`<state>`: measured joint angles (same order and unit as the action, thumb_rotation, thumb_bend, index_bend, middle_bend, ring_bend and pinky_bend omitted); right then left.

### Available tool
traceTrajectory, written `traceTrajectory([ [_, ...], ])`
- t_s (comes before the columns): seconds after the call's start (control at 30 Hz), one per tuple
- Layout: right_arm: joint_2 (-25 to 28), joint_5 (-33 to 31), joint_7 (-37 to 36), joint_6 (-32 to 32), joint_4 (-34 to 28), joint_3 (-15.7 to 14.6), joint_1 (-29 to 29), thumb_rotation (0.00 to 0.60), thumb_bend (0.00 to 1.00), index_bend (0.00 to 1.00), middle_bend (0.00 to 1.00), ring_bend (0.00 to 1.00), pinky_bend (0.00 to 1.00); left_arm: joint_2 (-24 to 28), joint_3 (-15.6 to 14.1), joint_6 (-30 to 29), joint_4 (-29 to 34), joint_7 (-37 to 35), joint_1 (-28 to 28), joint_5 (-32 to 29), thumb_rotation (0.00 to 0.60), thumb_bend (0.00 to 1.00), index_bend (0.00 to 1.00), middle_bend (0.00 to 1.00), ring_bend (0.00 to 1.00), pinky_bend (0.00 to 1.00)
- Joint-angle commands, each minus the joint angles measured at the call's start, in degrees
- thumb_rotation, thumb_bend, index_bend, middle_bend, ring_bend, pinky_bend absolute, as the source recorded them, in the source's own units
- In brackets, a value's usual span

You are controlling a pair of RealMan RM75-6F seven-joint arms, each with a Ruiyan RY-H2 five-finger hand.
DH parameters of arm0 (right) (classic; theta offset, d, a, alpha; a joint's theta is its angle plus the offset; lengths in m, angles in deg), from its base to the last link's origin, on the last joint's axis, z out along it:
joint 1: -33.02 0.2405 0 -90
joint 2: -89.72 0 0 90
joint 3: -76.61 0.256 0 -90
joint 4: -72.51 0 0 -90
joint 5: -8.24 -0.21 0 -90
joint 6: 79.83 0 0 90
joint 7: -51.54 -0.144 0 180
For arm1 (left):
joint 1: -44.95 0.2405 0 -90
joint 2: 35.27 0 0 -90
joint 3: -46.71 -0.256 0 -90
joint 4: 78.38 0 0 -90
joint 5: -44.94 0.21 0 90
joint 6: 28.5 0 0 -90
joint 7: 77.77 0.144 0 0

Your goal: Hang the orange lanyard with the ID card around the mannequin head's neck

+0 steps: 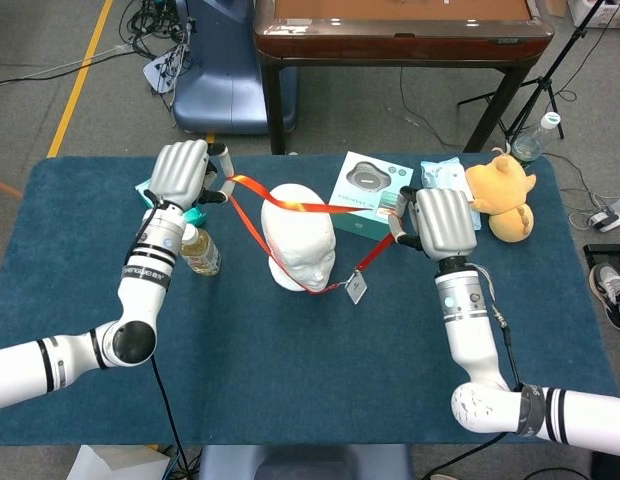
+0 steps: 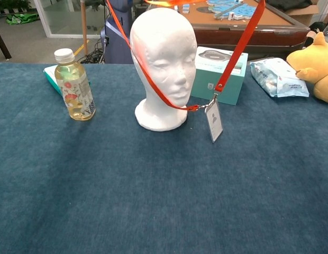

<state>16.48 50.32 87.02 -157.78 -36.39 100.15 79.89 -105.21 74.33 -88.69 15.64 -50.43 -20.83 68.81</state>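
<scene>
lanyard: soft, light ribbon, likely slippery, best held at its upper sides; stretched over mannequin head at counter centre, lower run under chin | ID card: dangles at 4 o'clock | left hand at 10 o'clock, right hand at 3 o'clock: raised, each pinching ribbon

ID card: print too small to read.
Teal box: lettering blurred, unreadable.
Bottle: floral label, no words legible.
</scene>
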Motion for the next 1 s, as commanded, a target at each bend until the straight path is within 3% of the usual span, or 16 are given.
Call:
traceTrajectory([
  [0.03, -0.75, -0.78, 0.75, -0.23, 1.33, 0.19, 0.56, 0.6, 0.4, 0.67, 0.87, 0.89, 1.0, -1.66, -0.49, 1.22, -2.82, 0.24, -1.31, -0.55, 0.6, 0.36, 0.61, 1.0, 1.0, 1.0],
  [1.0, -7.91, -7.46, 4.05, 1.9, 13.37, 3.39, 6.98, 0.6, 0.4, 0.67, 0.87, 0.89, 1.0, -12.28, -2.05, 6.64, -21.94, 2.89, -7.84, -2.68, 0.6, 0.36, 0.61, 1.0, 1.0, 1.0],
])
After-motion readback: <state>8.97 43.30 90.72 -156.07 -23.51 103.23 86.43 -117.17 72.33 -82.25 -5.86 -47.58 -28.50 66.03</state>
